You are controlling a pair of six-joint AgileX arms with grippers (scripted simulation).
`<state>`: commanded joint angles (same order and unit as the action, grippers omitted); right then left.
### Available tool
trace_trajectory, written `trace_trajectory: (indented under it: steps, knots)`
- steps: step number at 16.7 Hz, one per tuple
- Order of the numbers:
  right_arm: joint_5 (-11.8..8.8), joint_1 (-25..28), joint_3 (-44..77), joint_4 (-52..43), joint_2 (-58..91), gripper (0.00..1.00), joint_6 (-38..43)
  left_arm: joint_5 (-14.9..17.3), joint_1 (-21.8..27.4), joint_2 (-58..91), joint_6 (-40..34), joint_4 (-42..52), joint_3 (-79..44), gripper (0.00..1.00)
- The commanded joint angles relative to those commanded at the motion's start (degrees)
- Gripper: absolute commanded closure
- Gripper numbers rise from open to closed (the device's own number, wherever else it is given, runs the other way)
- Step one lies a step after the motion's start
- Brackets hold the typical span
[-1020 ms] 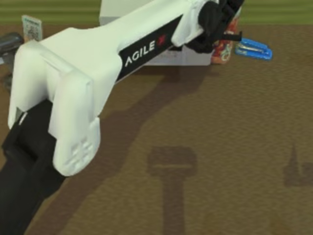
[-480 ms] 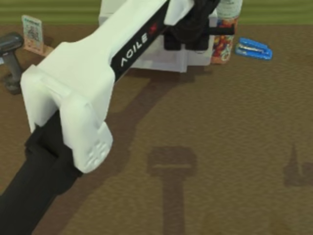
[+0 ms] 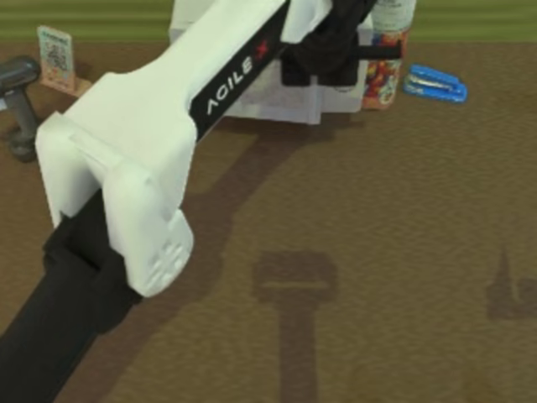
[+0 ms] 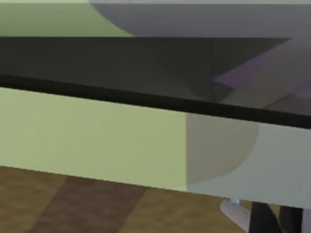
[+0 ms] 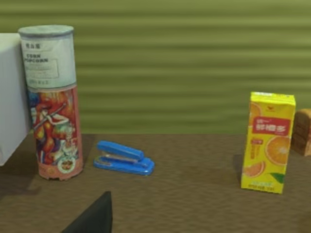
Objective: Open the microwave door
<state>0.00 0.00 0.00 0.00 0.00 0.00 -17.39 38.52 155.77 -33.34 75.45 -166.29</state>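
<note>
The cream-white microwave [image 3: 267,99] stands at the table's far middle, mostly hidden under my left arm. My left gripper [image 3: 336,46] is at its front right corner. In the left wrist view the microwave door [image 4: 97,141] fills the picture as a cream panel under its dark window [image 4: 121,63]. A grey handle [image 4: 235,211] runs into the black fingers [image 4: 265,221], and my left gripper [image 4: 279,219] is shut on it. How far the door stands out cannot be told. My right gripper [image 5: 95,218] is parked out of the top view.
A tall snack can [image 3: 382,77] and a blue stapler [image 3: 435,84] lie right of the microwave. A grey scanner [image 3: 21,101] and a small card [image 3: 54,52] are at the far left. An orange juice carton [image 5: 268,141] stands farther right.
One second ago my left gripper was in front of the snack can. It swung left toward the microwave's front and has held still for the last half second.
</note>
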Motion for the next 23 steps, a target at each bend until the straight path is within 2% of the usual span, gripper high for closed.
trace_trajectory:
  steps: [20,23]
  knots:
    - [0.0,0.0,0.0,0.0,0.0,0.0,0.0,0.2,0.51,0.51,-0.13,-0.17,0.23,1.0]
    - [0.0,0.0,0.0,0.0,0.0,0.0,0.0,0.36,0.35,-2.37,0.79,-2.88,4.29,1.0]
